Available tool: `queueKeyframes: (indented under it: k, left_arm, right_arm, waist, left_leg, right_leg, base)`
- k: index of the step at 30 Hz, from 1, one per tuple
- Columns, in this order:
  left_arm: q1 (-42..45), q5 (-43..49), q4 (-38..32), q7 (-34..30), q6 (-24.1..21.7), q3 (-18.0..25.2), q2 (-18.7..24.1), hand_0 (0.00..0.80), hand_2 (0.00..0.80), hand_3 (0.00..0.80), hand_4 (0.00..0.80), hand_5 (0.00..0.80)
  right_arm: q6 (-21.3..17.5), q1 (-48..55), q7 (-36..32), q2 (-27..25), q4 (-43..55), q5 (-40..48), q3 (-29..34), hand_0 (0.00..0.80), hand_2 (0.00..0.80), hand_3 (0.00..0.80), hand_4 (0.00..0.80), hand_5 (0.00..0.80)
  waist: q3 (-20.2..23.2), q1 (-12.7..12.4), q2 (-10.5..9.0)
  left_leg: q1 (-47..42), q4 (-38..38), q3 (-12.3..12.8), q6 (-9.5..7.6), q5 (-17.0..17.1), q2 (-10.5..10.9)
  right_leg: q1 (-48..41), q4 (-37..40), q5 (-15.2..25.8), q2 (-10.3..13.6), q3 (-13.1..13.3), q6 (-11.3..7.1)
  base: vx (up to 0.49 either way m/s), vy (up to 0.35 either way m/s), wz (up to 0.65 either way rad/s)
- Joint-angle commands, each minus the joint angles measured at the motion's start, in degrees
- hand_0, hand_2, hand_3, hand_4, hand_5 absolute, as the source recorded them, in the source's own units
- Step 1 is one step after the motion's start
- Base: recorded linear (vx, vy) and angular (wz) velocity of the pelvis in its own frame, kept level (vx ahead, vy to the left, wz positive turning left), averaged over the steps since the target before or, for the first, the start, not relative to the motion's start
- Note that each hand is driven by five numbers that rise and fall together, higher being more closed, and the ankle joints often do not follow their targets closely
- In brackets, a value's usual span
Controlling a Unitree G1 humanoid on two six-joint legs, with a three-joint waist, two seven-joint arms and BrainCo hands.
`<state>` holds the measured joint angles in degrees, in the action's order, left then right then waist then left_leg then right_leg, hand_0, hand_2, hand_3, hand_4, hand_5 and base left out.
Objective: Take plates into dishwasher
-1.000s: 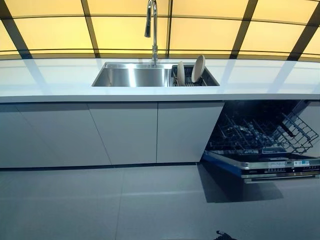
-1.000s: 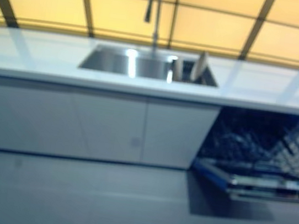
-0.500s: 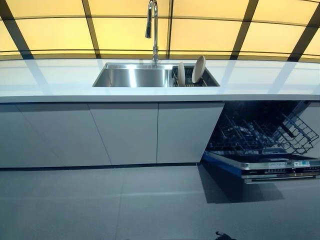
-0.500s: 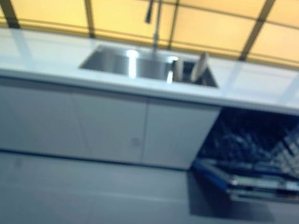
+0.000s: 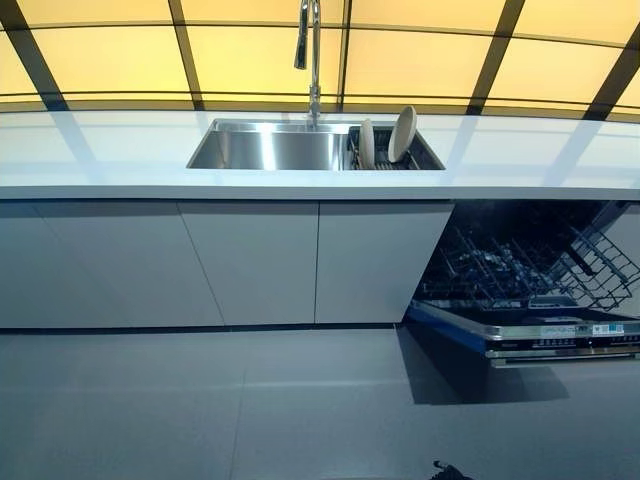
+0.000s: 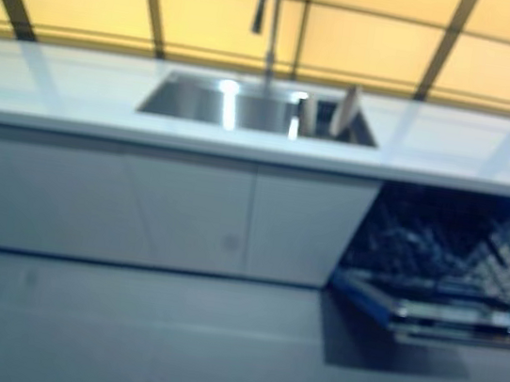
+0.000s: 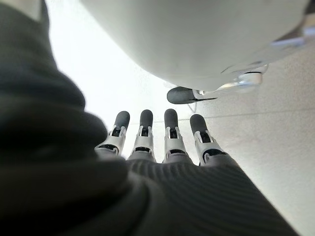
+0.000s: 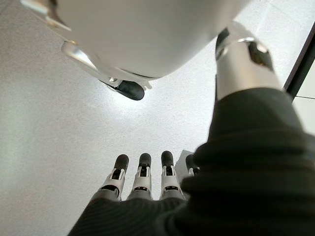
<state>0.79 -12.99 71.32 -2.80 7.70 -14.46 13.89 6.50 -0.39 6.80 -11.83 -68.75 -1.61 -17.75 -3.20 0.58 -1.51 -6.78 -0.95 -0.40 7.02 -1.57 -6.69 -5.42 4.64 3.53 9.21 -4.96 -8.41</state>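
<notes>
Two pale plates stand on edge in a dark rack at the right end of the steel sink. Below the counter to the right, the dishwasher is open, its door folded down and its wire rack pulled out. My left hand hangs by my side with straight fingers and holds nothing. My right hand also hangs down over the floor, fingers straight and empty. Neither hand shows in the eye views, but for a fingertip at the bottom edge.
A white counter runs across the view with a tall tap behind the sink. Flat grey cabinet doors sit under it. Grey floor lies between me and the cabinets. The lowered dishwasher door juts out over the floor at the right.
The whole picture has shifted slightly: the counter and sink sit a little higher and nearer, so the camera has moved. Plates and dishwasher have not moved.
</notes>
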Motion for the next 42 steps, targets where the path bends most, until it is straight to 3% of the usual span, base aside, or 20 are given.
queueKeyframes:
  k: [1, 3, 5, 7, 8, 10, 11, 13, 18, 21, 25, 27, 29, 30, 32, 33, 35, 38, 40, 42]
  left_arm:
    - [-4.05, -4.15, 2.26, 2.06, -0.66, 2.81, -2.30, 0.000, 0.000, 0.000, 0.000, 0.000]
    - [-3.25, -4.36, 2.82, 2.32, -1.22, 5.01, -2.54, 0.000, 0.000, 0.000, 0.000, 0.000]
    - [-2.51, -5.16, 3.09, 2.35, -0.88, 5.54, -2.59, 0.000, 0.000, 0.000, 0.000, 0.000]
    - [-1.31, -5.54, 3.26, 2.62, -1.21, 5.52, -2.72, 0.000, 0.000, 0.000, 0.000, 0.000]
    - [-0.88, -5.62, 3.29, 2.83, -1.08, 5.51, -2.82, 0.000, 0.000, 0.000, 0.000, 0.000]
    - [-0.63, -5.76, 3.25, 2.97, -0.40, 5.51, -2.95, 0.000, 0.000, 0.000, 0.000, 0.000]
    - [-0.76, -6.01, 3.58, 2.97, -0.04, 5.51, -3.18, 0.000, 0.000, 0.000, 0.000, 0.000]
    - [-0.93, -7.47, 3.69, 2.65, 0.19, 6.23, -2.94, 0.000, 0.000, 0.000, 0.000, 0.000]
    - [-1.29, -5.78, 3.34, 3.04, 0.79, 6.64, -1.80, 0.000, 0.000, 0.000, 0.000, 0.000]
    - [-3.24, -2.41, 3.32, 1.79, 2.05, 5.23, -0.61, 0.000, 0.000, 0.000, 0.000, 0.000]
    - [-3.63, 0.71, 3.97, 1.01, 2.49, 4.66, 0.36, 0.000, 0.000, 0.000, 0.000, 0.000]
    - [-3.77, 0.81, 3.92, 1.63, 2.83, 3.54, 0.62, 0.000, 0.000, 0.000, 0.000, 0.000]
    - [-4.31, -0.50, 3.84, 1.89, 2.67, 2.84, 0.68, 0.000, 0.000, 0.000, 0.000, 0.000]
    - [-4.97, -1.05, 3.80, 1.61, 2.73, 2.18, 0.67, 0.000, 0.000, 0.000, 0.000, 0.000]
    - [-5.92, -1.39, 4.19, 1.60, 2.38, 1.89, 0.29, 0.000, 0.000, 0.000, 0.000, 0.000]
    - [-6.14, -1.55, 4.38, 1.62, 2.23, 2.04, 0.18, 0.000, 0.000, 0.000, 0.000, 0.000]
    - [-5.92, -1.58, 4.49, 1.66, 1.39, 2.20, -0.24, 0.000, 0.000, 0.000, 0.000, 0.000]
    - [-4.77, -0.81, 4.35, 0.94, 1.04, 3.07, -0.87, 0.000, 0.000, 0.000, 0.000, 0.000]
    - [-3.52, 1.69, 4.29, -2.13, 0.46, 3.13, -1.24, 0.000, 0.000, 0.000, 0.000, 0.000]
    - [-2.69, 2.17, 4.21, -1.36, 0.09, 3.11, -1.47, 0.000, 0.000, 0.000, 0.000, 0.000]
  right_arm:
    - [2.00, -5.24, 0.61, -0.91, -0.79, 0.57, -1.78, 0.000, 0.000, 0.000, 0.000, 0.000]
    - [2.73, -5.20, 0.27, -1.65, -1.47, -0.51, -1.74, 0.000, 0.000, 0.000, 0.000, 0.000]
    - [2.82, -5.43, 0.35, -2.14, -3.09, -0.56, -1.35, 0.000, 0.000, 0.000, 0.000, 0.000]
    - [2.80, -5.43, 0.25, -2.44, -4.32, -1.03, -0.59, 0.000, 0.000, 0.000, 0.000, 0.000]
    - [2.85, -5.23, 0.33, -2.52, -4.76, -0.98, -0.21, 0.000, 0.000, 0.000, 0.000, 0.000]
    - [2.82, -5.00, 0.63, -2.74, -5.22, -0.88, 0.54, 0.000, 0.000, 0.000, 0.000, 0.000]
    - [3.00, -4.88, 0.93, -3.01, -5.37, -1.13, 1.45, 0.000, 0.000, 0.000, 0.000, 0.000]
    - [2.71, -5.07, 0.84, -3.21, -5.85, -2.36, 1.89, 0.000, 0.000, 0.000, 0.000, 0.000]
    - [0.90, -4.71, 0.24, -2.23, -5.26, -3.46, 2.52, 0.000, 0.000, 0.000, 0.000, 0.000]
    - [-0.12, -5.63, 2.39, -1.72, -4.55, -1.06, 2.41, 0.000, 0.000, 0.000, 0.000, 0.000]
    - [-1.50, -5.86, 3.58, -1.32, -4.22, -1.24, 3.21, 0.000, 0.000, 0.000, 0.000, 0.000]
    - [-1.66, -5.78, 3.72, -1.64, -3.61, -1.87, 2.30, 0.000, 0.000, 0.000, 0.000, 0.000]
    - [-1.86, -5.66, 3.58, -2.18, -3.34, -1.17, 1.58, 0.000, 0.000, 0.000, 0.000, 0.000]
    - [-1.96, -5.55, 3.51, -2.45, -3.23, -0.68, 1.33, 0.000, 0.000, 0.000, 0.000, 0.000]
    - [-2.64, -5.49, 3.09, -2.65, -3.72, -0.64, 1.24, 0.000, 0.000, 0.000, 0.000, 0.000]
    - [-3.02, -5.59, 2.86, -2.65, -4.06, -1.04, 1.28, 0.000, 0.000, 0.000, 0.000, 0.000]
    - [-2.64, -5.78, 2.77, -2.39, -4.45, -0.68, 1.20, 0.000, 0.000, 0.000, 0.000, 0.000]
    - [-1.17, -5.95, 2.65, -2.02, -4.22, -0.49, 0.95, 0.000, 0.000, 0.000, 0.000, 0.000]
    - [-1.41, -5.85, 2.04, -2.41, -3.65, 0.88, 1.50, 0.000, 0.000, 0.000, 0.000, 0.000]
    - [-0.26, -5.83, 0.88, -2.70, -2.68, -0.06, 1.33, 0.000, 0.000, 0.000, 0.000, 0.000]
  waist:
    - [-5.61, -1.12, -2.35]
    - [-7.76, -2.63, -1.82]
    - [-8.61, -3.81, 0.30]
    - [-8.66, -5.65, 2.72]
    - [-8.73, -6.43, 3.00]
    - [-8.52, -6.94, 3.11]
    - [-7.94, -6.57, 3.24]
    - [-6.58, -6.43, 2.82]
    - [-3.74, -7.17, 1.32]
    - [-1.55, -6.81, 0.28]
    - [-0.26, -5.96, 0.47]
    - [-0.86, -3.52, 1.63]
    - [-1.64, -1.47, 2.31]
    - [-2.23, -0.33, 2.16]
    - [-3.35, 2.46, 1.01]
    - [-3.90, 3.25, 1.22]
    - [-4.40, 3.63, 1.01]
    - [-3.76, 2.90, 0.56]
    - [-2.77, 2.65, 0.43]
    - [-1.64, 2.83, 0.40]
  left_leg:
    - [7.87, 19.61, 1.19, -7.78, -1.22, 8.40]
    - [15.92, 26.21, 0.67, -6.83, 4.50, 8.06]
    - [15.86, 17.05, 0.24, -5.74, 8.06, 7.93]
    - [17.57, 3.51, -0.78, -3.74, 14.18, 7.34]
    - [18.25, 0.24, -1.26, -3.06, 16.69, 7.86]
    - [19.35, -0.70, -1.13, -2.69, 18.05, 8.29]
    - [19.76, 1.13, 1.16, -3.09, 16.77, 7.74]
    - [18.83, 1.84, 2.90, -4.16, 12.89, 7.96]
    - [17.27, 6.19, 1.82, -6.90, 7.19, 9.21]
    - [15.13, 6.64, 1.95, -9.64, 4.78, 10.90]
    - [12.66, 4.97, 2.31, -11.29, 4.04, 12.11]
    - [8.71, 3.21, 1.46, -10.97, 3.54, 11.41]
    - [4.94, 1.44, 0.58, -10.00, 3.48, 11.00]
    - [3.24, 0.61, -0.52, -9.88, 2.62, 11.50]
    - [0.08, -0.17, -4.28, -10.03, 0.04, 13.44]
    - [-1.00, 0.13, -5.75, -10.16, -1.10, 13.52]
    - [-2.04, 1.93, -7.89, -11.08, -3.66, 14.29]
    - [-2.37, 3.94, -8.47, -10.89, -4.80, 14.39]
    - [-4.05, 6.25, -6.72, -9.69, -6.30, 12.46]
    - [-5.62, 9.73, -5.95, -7.65, -3.93, 10.19]
  right_leg:
    - [-0.25, -6.99, -4.68, -7.43, 0.49, 8.60]
    - [-1.29, -8.35, -5.46, -8.25, 2.05, 9.53]
    - [-3.33, -8.46, -6.73, -10.11, 3.83, 8.97]
    - [-7.25, -7.15, -7.94, -12.26, 6.57, 8.54]
    - [-9.46, -6.45, -8.45, -12.49, 8.16, 8.52]
    - [-11.40, -5.92, -9.32, -12.48, 9.69, 8.54]
    - [-11.90, -6.06, -10.42, -11.83, 9.53, 8.23]
    - [-12.29, -6.50, -10.87, -9.69, 8.66, 6.74]
    - [-13.96, -8.62, -12.79, -6.49, 5.71, 5.55]
    - [-12.01, -13.52, -9.93, -5.11, 3.99, 4.61]
    - [-7.31, -25.41, -3.39, -4.29, 2.47, 2.85]
    - [0.78, -26.39, -2.72, -6.07, 2.00, 3.22]
    - [5.77, -20.51, -3.14, -6.51, 0.53, 3.77]
    - [8.60, -15.46, -1.39, -6.43, 0.89, 3.76]
    - [15.21, -5.50, 8.03, -5.60, 4.40, 1.03]
    - [16.59, -3.58, 9.30, -6.30, 5.37, 0.82]
    - [16.72, -5.12, 8.87, -7.06, 6.51, 1.76]
    - [14.03, -6.57, 7.39, -7.26, 5.80, 3.02]
    - [11.58, -7.20, 5.10, -7.36, 3.94, 4.31]
    - [10.20, -6.90, 3.82, -7.79, 2.05, 5.54]
  base:
    - [0.036, -0.107, 0.10]
    - [0.124, -0.041, 0.10]
    - [0.286, 0.100, -0.18]
    - [0.442, 0.136, -0.54]
    - [0.438, 0.132, -1.01]
    - [0.298, 0.148, -1.29]
    - [0.256, 0.202, -0.45]
    - [0.319, 0.237, 0.47]
    - [0.349, 0.181, 0.04]
    - [0.317, 0.200, -0.07]
    - [0.313, 0.161, 0.05]
    - [0.356, 0.119, -0.02]
    - [0.360, -0.010, 0.33]
    - [0.441, -0.102, 0.43]
    - [0.472, -0.155, 0.51]
    - [0.381, -0.133, 0.69]
    - [0.387, -0.151, 0.61]
    - [0.341, -0.149, 0.47]
    - [0.388, -0.141, 0.58]
    - [0.331, -0.126, 0.52]
